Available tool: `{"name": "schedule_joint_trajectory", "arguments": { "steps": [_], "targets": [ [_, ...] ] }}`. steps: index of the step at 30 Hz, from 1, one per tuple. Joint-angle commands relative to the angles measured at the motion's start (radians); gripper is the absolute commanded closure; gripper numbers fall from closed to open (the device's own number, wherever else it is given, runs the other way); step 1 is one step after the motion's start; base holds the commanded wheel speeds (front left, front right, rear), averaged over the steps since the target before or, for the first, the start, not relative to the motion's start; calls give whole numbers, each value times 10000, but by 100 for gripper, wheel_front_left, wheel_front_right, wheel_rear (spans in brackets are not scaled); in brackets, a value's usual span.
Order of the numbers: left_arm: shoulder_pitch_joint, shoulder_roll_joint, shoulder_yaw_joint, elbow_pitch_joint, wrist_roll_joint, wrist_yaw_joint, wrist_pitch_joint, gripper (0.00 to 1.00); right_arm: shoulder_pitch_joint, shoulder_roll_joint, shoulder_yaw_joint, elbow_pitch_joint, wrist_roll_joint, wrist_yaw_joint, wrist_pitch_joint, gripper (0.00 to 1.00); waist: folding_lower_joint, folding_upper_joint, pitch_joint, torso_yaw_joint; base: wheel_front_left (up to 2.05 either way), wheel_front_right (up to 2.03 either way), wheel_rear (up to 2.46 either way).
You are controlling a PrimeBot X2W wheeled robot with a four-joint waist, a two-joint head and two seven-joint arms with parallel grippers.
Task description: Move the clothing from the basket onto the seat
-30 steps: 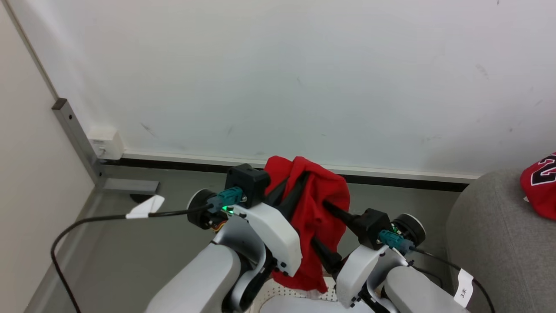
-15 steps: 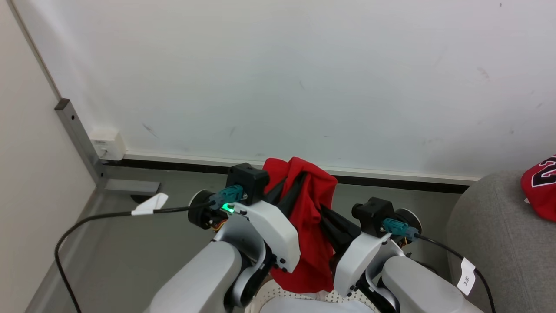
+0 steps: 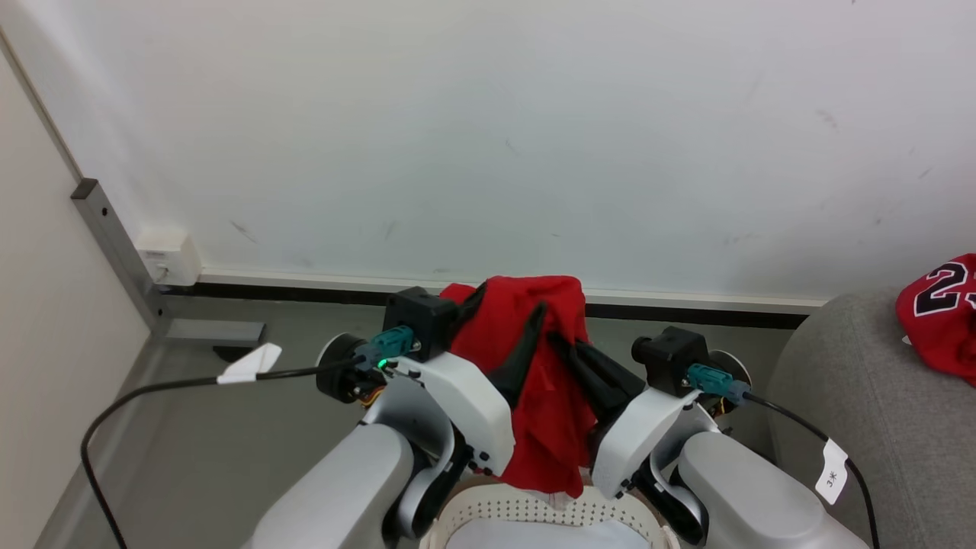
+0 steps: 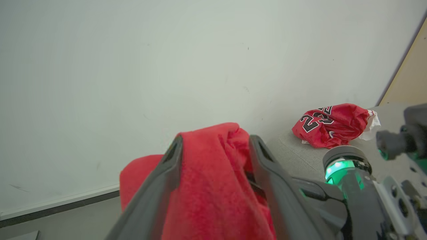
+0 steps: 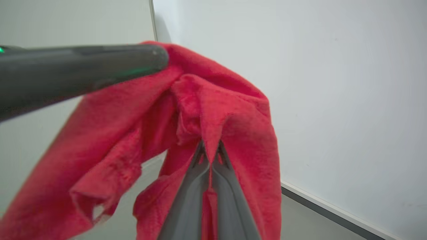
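the right gripper (image 5: 210, 149) is pinched tight on a fold of the red garment (image 5: 233, 110). the left gripper (image 4: 216, 140) stands with fingers apart, the cloth draped between them.

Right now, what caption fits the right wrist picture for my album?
Right gripper shut on a fold of the red garment, hanging before a white wall.

A black, white-edged 23 stands on the red jersey (image 3: 939, 316) lying near the back edge of the seat (image 3: 846, 396). A white tag (image 3: 831, 473) on a black cable (image 3: 793, 419) reads 3, then an unclear mark.
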Motion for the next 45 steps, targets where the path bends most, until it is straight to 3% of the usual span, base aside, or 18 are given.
{"name": "schedule_joint_trajectory", "arguments": {
  "steps": [1, 18, 26, 36, 45],
  "targets": [
    [121, 63, 4, -61, -63, 29, -36, 0, 41, -19, -136, -16, -155, -19, -70, 100, 0, 0, 11, -30, 0, 0, 0],
    [230, 255, -40, -148, -162, 171, 33, 0, 215, -19, -820, 2, -580, -19, -71, 100, 0, 0, 17, -421, 0, 0, 0],
    [338, 327, 10, -258, -231, 276, -50, 0, 198, -19, -1215, -40, -870, -19, -71, 100, 0, 0, 64, -995, 0, 0, 0],
    [673, 438, -25, -532, -297, 326, -129, 0, 421, -101, -2016, -143, -1754, -19, -59, 100, 0, 0, 152, -2600, 0, 0, 0],
    [1136, 479, -366, -961, -277, 311, -139, 0, 809, -1026, -2949, -1098, -2401, -19, -50, 100, 0, 0, 180, -4501, 0, 0, 0]
  ]
}}
